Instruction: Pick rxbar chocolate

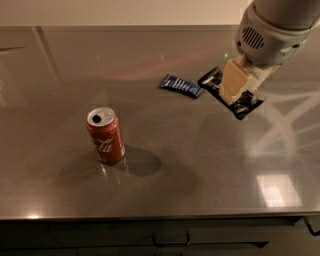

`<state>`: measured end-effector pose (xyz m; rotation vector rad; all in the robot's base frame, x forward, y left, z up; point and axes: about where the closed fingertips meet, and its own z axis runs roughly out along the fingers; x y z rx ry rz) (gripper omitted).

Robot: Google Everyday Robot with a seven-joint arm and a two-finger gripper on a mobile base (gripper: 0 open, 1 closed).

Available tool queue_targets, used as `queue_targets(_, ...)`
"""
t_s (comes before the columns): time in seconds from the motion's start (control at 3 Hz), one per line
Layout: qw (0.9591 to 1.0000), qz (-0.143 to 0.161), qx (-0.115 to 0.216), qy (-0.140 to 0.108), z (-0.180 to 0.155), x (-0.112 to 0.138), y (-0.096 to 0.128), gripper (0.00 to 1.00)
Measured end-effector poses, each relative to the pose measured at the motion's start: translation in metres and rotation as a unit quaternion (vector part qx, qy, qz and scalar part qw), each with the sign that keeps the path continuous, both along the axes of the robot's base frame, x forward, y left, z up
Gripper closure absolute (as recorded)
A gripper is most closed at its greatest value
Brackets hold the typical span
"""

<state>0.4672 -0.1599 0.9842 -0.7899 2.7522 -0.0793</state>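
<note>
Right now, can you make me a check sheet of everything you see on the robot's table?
Surface: shiny grey metal table, with light glare on its right side.
Job's things: rxbar chocolate, black wrapper, at the right rear, held in the claw.
Clutter: dark blue wrapped bar lying flat just left of the black bar; red soda can standing upright at the front left.
Grippers: claw at the right rear, closed across the middle of the rxbar chocolate.
Cables: nothing seen.
Surroundings: dark drawers under the front edge; pale wall behind the table.
</note>
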Motion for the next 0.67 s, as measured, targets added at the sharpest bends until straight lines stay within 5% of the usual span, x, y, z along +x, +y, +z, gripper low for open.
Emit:
queue_targets(0.33,0.9994,0.021,0.011,-0.027,0.0244,0.0065,0.0071,1.0)
queue_targets(0.67,0.9993,0.021,0.012,-0.028,0.0245,0.0068,0.0074,1.0)
